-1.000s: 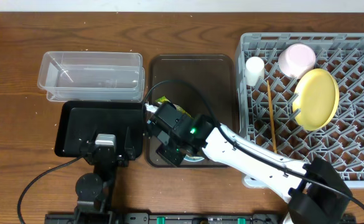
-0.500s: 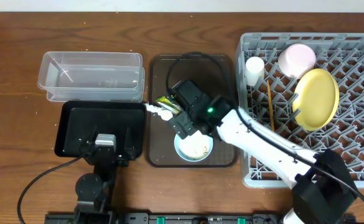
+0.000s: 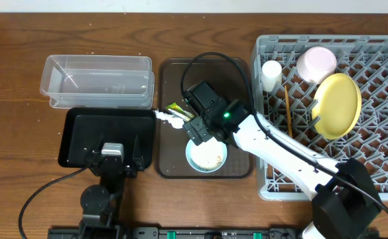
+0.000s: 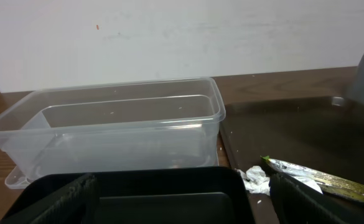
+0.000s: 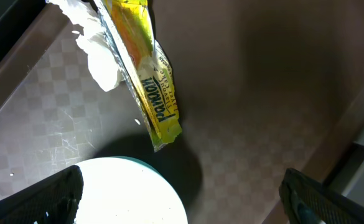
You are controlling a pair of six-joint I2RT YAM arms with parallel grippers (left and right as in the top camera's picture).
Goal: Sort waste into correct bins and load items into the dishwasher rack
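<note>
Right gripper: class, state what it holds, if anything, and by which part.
Nothing. The right gripper stands open above the light blue bowl and the wrapper, gripping neither.

The right arm (image 3: 280,156) stretches across leftward, right gripper (image 3: 197,129) spread wide and empty; the left gripper (image 3: 113,147) gapes too.

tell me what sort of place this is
Probably a robot test bench mocked up as a dish-clearing station: a grey dishwasher rack, a clear tub and a black tray stand on a wooden table, with a white robot arm reaching over a brown serving tray.
</note>
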